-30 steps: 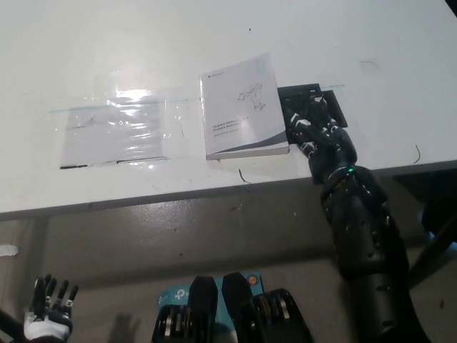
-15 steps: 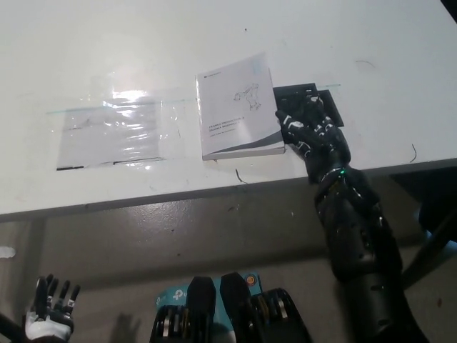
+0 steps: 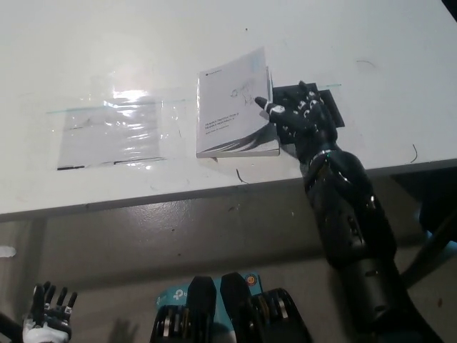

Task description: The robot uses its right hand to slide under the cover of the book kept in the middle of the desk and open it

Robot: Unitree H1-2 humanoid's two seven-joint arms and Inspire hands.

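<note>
A white book (image 3: 232, 114) with a line drawing on its cover lies in the middle of the white desk (image 3: 214, 43). My black right hand (image 3: 300, 118) hovers at the book's right edge, fingers mostly open. One fingertip (image 3: 261, 103) reaches over the cover's right side, and the cover's right edge looks slightly raised there. The hand is above a black pad (image 3: 325, 107). My white left hand (image 3: 48, 318) hangs low at the bottom left, below the desk, fingers apart and holding nothing.
A clear plastic sleeve (image 3: 114, 132) lies flat left of the book. The desk's front edge (image 3: 178, 196) runs across the middle of the picture, with grey floor beneath.
My right hand has risen over the black pad and moved slightly left to the book's right edge. The cover's right side has lifted a little. The left hand has sunk slightly lower.
</note>
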